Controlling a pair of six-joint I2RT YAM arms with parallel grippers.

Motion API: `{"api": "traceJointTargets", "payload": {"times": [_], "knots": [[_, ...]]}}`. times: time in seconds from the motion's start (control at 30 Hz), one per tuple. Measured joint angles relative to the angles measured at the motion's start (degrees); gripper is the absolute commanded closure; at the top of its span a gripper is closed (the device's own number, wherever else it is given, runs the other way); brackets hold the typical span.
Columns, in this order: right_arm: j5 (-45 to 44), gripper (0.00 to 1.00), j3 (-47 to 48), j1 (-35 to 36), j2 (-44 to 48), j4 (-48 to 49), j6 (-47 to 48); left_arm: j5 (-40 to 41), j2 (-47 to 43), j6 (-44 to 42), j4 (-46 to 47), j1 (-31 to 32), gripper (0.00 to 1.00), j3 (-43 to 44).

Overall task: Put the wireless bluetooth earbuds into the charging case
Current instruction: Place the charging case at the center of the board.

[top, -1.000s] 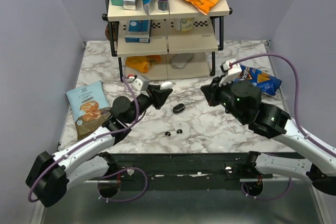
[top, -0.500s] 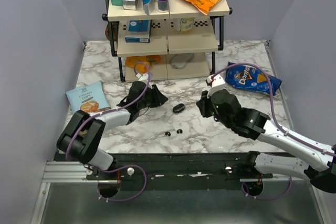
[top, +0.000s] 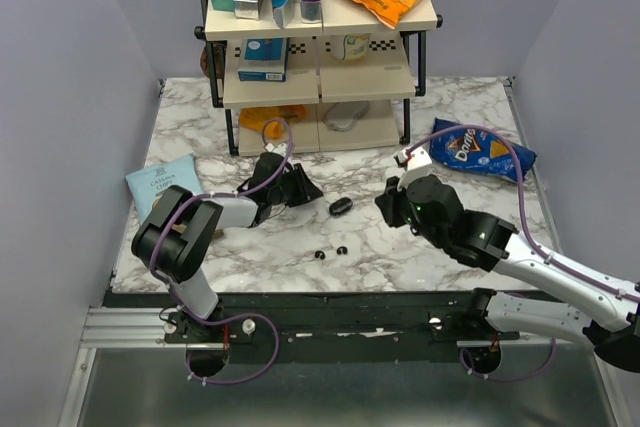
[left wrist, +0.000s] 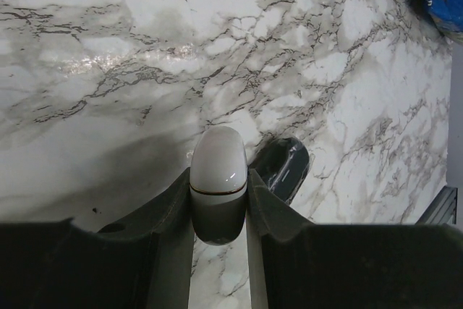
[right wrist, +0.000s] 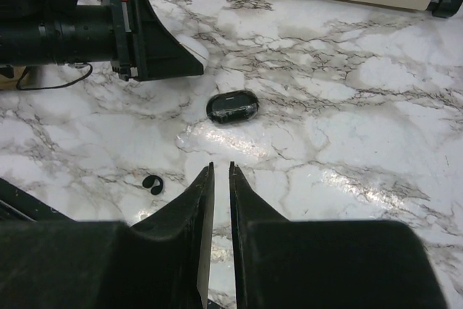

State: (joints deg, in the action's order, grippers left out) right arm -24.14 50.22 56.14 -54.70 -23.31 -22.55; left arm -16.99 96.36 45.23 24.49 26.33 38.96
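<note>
Two earbuds loose; left tool grips capsule

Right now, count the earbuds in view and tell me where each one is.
2. The left earbud and the right earbud lie side by side on the table, nearer the arms than the case. None appears hidden.

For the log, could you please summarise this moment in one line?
left gripper: holding pale oval; right gripper: empty; earbuds, charging case: untouched
</note>
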Motion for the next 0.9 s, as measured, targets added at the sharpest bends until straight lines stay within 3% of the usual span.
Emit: {"api": "traceJointTargets", "payload": {"times": [0.67, 0.77, 0.8, 0.83, 0.9], "knots": [[0.0, 0.67, -1.0, 0.0, 1.0, 0.6, 0.0, 0.9, 0.0, -1.1, -3.9, -1.4, 0.5, -0.4], [0.0, 0.66, -1.1, 0.0, 1.2, 0.7, 0.0, 1.1, -0.6, -1.6, -4.5, -1.4, 0.42, -0.3], [0.0, 0.66, -1.2, 0.0, 1.3, 0.8, -0.1, 1.2, -0.9, -1.8, -4.9, -1.5, 0.25, -0.3], [0.0, 0.65, -1.3, 0.0, 1.3, 0.9, -0.1, 1.8, -1.6, -2.1, -5.8, -1.5, 0.18, -0.4], [-0.1, 0.64, -1.8, 0.0, 1.5, 1.0, -0.2, 2.5, -3.2, -2.4, -7.2, -1.8, 0.16, -0.6]]}}
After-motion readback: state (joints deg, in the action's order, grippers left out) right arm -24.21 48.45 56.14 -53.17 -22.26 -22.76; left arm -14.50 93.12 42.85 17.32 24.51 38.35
